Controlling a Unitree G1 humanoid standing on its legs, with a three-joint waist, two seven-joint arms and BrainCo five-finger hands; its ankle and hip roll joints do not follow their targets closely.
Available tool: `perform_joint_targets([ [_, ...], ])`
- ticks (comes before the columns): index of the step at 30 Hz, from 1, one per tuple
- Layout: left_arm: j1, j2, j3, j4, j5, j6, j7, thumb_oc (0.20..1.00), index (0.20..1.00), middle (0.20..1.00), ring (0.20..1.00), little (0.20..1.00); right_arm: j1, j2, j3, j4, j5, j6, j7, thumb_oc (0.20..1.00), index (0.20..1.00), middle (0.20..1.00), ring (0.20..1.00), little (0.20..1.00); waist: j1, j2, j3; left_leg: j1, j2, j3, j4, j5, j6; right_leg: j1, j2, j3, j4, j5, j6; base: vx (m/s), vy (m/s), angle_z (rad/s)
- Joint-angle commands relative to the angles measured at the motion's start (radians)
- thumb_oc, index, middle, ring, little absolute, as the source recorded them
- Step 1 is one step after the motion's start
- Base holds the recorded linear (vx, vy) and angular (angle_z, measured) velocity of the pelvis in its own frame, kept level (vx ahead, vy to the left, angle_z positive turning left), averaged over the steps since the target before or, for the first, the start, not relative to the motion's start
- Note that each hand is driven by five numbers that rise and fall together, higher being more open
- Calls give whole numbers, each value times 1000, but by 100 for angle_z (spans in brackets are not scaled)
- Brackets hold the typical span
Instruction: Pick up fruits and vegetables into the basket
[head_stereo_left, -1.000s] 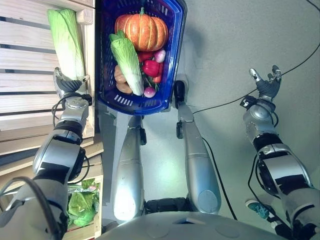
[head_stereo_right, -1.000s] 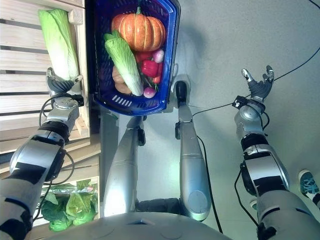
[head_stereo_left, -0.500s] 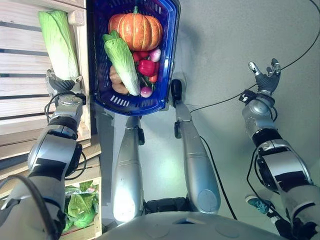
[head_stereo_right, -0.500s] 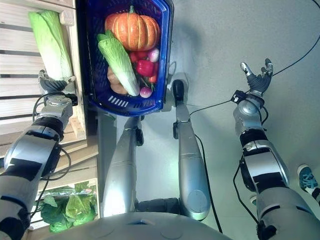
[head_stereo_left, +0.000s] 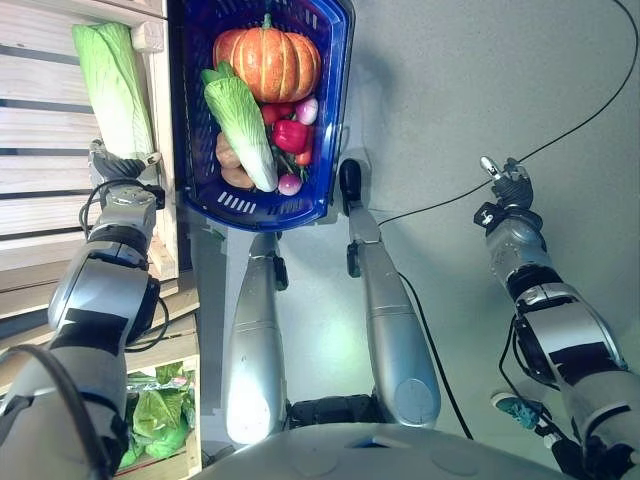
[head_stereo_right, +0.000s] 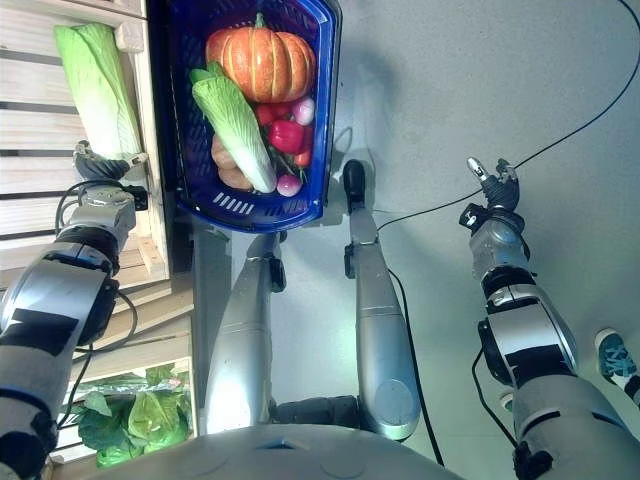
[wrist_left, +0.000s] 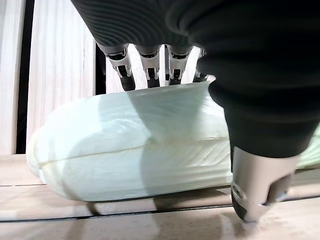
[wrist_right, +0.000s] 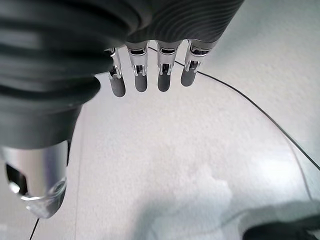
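A pale green napa cabbage (head_stereo_left: 112, 85) lies on the wooden slatted shelf (head_stereo_left: 40, 200) at the left. My left hand (head_stereo_left: 118, 170) sits at its stem end. In the left wrist view the cabbage (wrist_left: 130, 145) lies between the straight fingers (wrist_left: 150, 70) on its far side and the thumb (wrist_left: 255, 185) on its near side, so the hand is open astride it. The blue basket (head_stereo_left: 262, 212) beside the shelf holds a pumpkin (head_stereo_left: 265, 62), a second cabbage (head_stereo_left: 240, 125), a red pepper (head_stereo_left: 290, 135) and small items. My right hand (head_stereo_left: 510, 185) hangs open over the grey floor at the right.
A lower crate (head_stereo_left: 160, 415) under the shelf holds green leafy vegetables. A person's shoe (head_stereo_right: 615, 365) shows on the floor at the lower right. The shelf's wooden edge (head_stereo_left: 165, 120) runs between the cabbage and the basket.
My right hand has turned and dropped a little, its fingers still spread. The left hand stays at the cabbage's stem end. The views have shifted slightly.
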Motion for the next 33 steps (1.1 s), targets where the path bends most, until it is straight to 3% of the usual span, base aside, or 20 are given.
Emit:
perform_joint_targets([
  [1, 49, -29, -6, 58, 35, 36, -72, 1000, 1000, 1000, 1000, 1000, 42, -11, 9, 35, 64, 66, 83, 1000, 1000, 1000, 1000, 1000, 21, -12, -36, -13, -44, 23, -95, 45, 15, 18, 42, -63, 71, -144, 34, 0, 0, 0],
  [3, 49, -29, -7, 58, 39, 37, -80, 1000, 1000, 1000, 1000, 1000, 42, -9, 16, 51, 68, 120, 112, 1000, 1000, 1000, 1000, 1000, 24, -12, -36, -14, -44, 22, -92, 45, 15, 17, 41, -65, 72, -144, 34, 0, 0, 0],
  [8, 48, -30, -22, 58, 106, 45, -104, 1000, 1000, 1000, 1000, 1000, 39, -16, 22, 73, 73, 171, 136, 1000, 1000, 1000, 1000, 1000, 29, -15, -36, -13, -42, 24, -93, 46, 14, 20, 38, -70, 71, -141, 34, 0, 0, 0],
  [16, 44, -43, -70, 43, 168, 50, -124, 1000, 1000, 1000, 1000, 1000, 33, -15, 26, 68, 75, 179, 149, 1000, 1000, 1000, 1000, 1000, 31, -21, -36, -17, -42, 23, -99, 50, 14, 18, 39, -72, 65, -134, 38, 0, 0, 0],
  [17, 44, -43, -72, 43, 171, 48, -138, 944, 944, 944, 944, 944, 31, -13, 27, 65, 76, 180, 147, 1000, 1000, 1000, 1000, 1000, 31, -22, -36, -17, -43, 23, -100, 50, 14, 18, 40, -73, 64, -133, 38, 0, 0, 0],
  [18, 43, -44, -73, 44, 175, 46, -150, 564, 564, 564, 564, 564, 30, -12, 25, 64, 73, 181, 149, 1000, 1000, 1000, 1000, 1000, 31, -24, -36, -18, -43, 22, -100, 50, 13, 19, 40, -73, 61, -131, 39, 0, 0, 0],
  [20, 41, -47, -78, 41, 168, 39, -163, 200, 200, 200, 200, 200, 27, -11, 25, 63, 74, 181, 147, 1000, 1000, 1000, 1000, 1000, 31, -25, -36, -18, -43, 22, -102, 50, 13, 19, 39, -73, 59, -129, 39, 0, 0, 0],
  [33, 54, -56, -48, 37, 79, -13, -151, 200, 200, 200, 200, 200, 26, 6, 19, 62, 77, 174, 147, 1000, 1000, 1000, 1000, 1000, 34, -29, -36, -10, -45, 19, -102, 50, 12, 27, 41, -74, 59, -128, 40, 0, 0, 0],
])
